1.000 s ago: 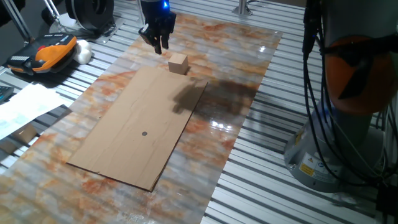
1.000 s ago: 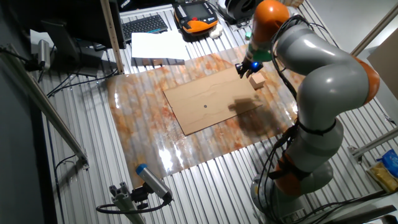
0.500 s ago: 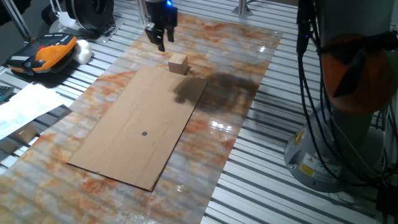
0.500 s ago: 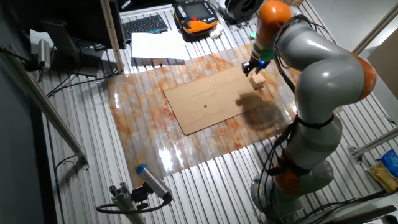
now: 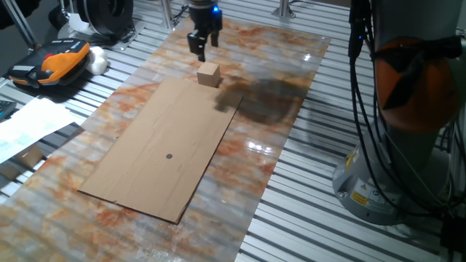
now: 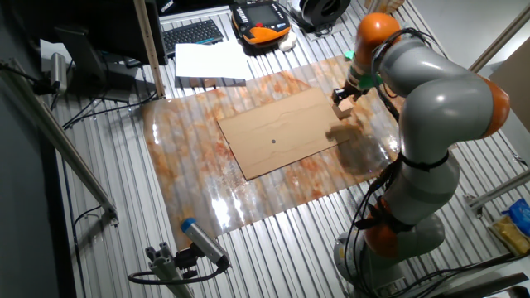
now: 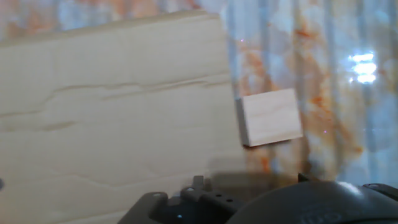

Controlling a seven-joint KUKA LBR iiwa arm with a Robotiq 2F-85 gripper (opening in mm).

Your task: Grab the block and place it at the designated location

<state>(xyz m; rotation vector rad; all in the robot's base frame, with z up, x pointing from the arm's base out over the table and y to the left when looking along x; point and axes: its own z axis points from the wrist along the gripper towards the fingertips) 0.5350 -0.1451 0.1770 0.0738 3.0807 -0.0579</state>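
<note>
The block point(image 5: 209, 74) is a small light-tan wooden cube on the marbled tabletop, just off the far corner of the brown cardboard sheet point(image 5: 164, 145). It also shows in the other fixed view point(image 6: 344, 108) and in the hand view point(image 7: 270, 117), touching the sheet's edge point(image 7: 112, 99). The dark dot point(image 5: 169, 156) sits near the sheet's middle point(image 6: 274, 141). My gripper point(image 5: 202, 52) hangs above the table just behind the block, apart from it. Its fingers look wide apart and hold nothing. It also shows in the other fixed view point(image 6: 343, 93).
An orange and black handheld device point(image 5: 54, 60) and white papers point(image 5: 25, 124) lie at the left, off the marbled top. The robot's base point(image 5: 408, 124) and its cables stand at the right. A keyboard point(image 6: 192, 33) lies at the back.
My gripper has moved to the right, from left of the block to just behind and above it, and has turned about its axis. The block has not moved.
</note>
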